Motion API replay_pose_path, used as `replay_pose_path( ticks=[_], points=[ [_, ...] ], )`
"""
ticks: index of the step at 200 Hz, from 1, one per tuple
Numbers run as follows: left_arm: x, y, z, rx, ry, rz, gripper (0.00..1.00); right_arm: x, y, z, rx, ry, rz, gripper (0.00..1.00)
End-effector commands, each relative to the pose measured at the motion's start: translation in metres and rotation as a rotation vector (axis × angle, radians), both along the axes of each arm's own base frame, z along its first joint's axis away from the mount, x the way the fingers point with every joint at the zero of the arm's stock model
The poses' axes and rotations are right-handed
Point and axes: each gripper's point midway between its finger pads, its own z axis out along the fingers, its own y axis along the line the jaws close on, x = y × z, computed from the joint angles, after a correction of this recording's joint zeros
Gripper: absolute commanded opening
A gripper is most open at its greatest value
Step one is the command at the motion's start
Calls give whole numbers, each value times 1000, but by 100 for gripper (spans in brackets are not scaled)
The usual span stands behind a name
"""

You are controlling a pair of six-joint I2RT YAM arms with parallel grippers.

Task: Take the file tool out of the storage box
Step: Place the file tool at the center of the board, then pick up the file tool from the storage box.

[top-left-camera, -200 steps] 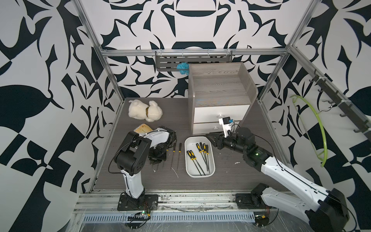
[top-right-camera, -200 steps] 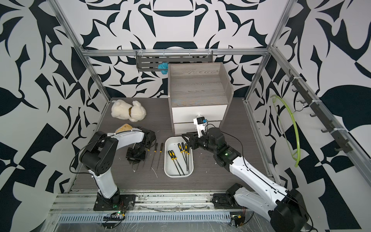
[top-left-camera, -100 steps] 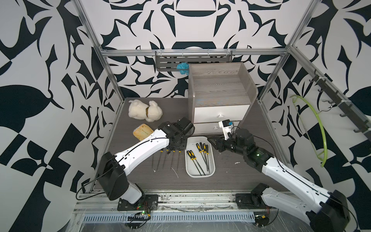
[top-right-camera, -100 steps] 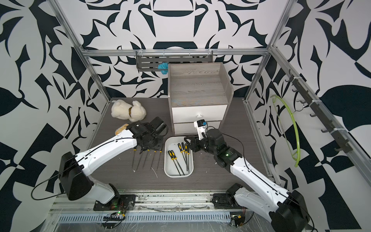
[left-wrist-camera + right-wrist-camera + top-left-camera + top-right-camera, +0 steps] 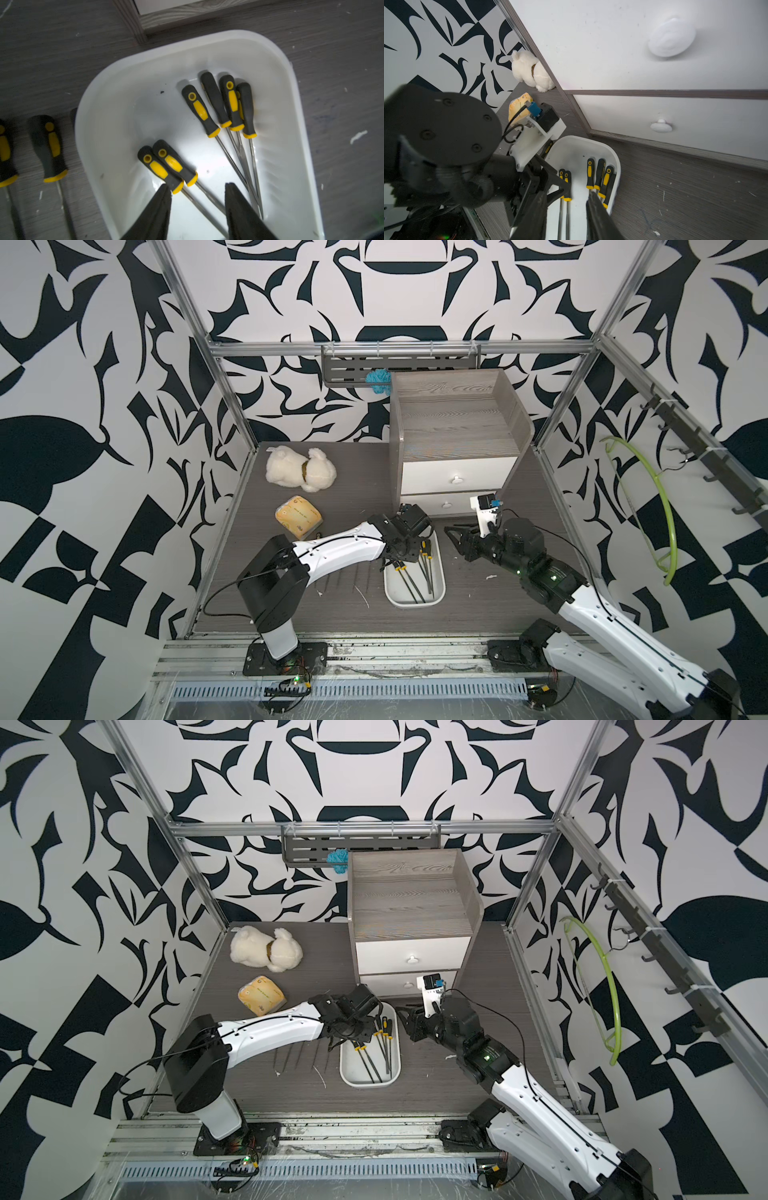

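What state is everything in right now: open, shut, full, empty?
Storage box: holds six files.
Files outside the box: lying flat beside it.
Upper drawer: shut.
Lower drawer: shut.
Left gripper: open, empty, above the box.
Right gripper: open, empty, near the box.

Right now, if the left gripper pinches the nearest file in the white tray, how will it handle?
That file is probably stiff: straight metal shaft. Its rubbery-looking handle should grip well; the bare shaft may slip. Its neighbour lies against it, so likely gets nudged.
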Motion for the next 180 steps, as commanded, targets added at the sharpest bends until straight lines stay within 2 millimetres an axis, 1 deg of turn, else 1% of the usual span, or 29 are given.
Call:
replay_pose_path(
  ticks=[1,8,25,51,67,79,100,113,140,167,180],
  points=[
    [20,-16,-9,-51,-51,55,42,0,-2,7,3,-41,-7,36],
    [22,-16,-13,-34,-65,60,42,-1,-3,6,4,-40,-8,36],
    [30,-9,-21,33,-95,92,42,-2,-3,6,9,-43,-8,36],
    [41,-5,-26,87,-127,122,41,-1,-3,5,10,-35,-8,36],
    [45,-10,-33,95,-135,113,40,0,-1,2,7,-27,-5,36],
    [47,-16,-36,84,-131,104,40,0,-1,1,6,-21,-4,36],
    [48,-20,-38,77,-126,107,40,1,2,-3,16,-12,2,36],
    [49,-20,-39,76,-130,113,40,2,4,-5,12,-1,6,36],
    [48,-10,-51,132,-117,132,38,2,5,-6,11,4,12,36],
    [46,-15,-57,97,-108,129,34,1,3,-4,14,-6,5,36],
    [46,-18,-59,96,-99,125,33,2,2,-4,13,-7,0,36]
  ],
)
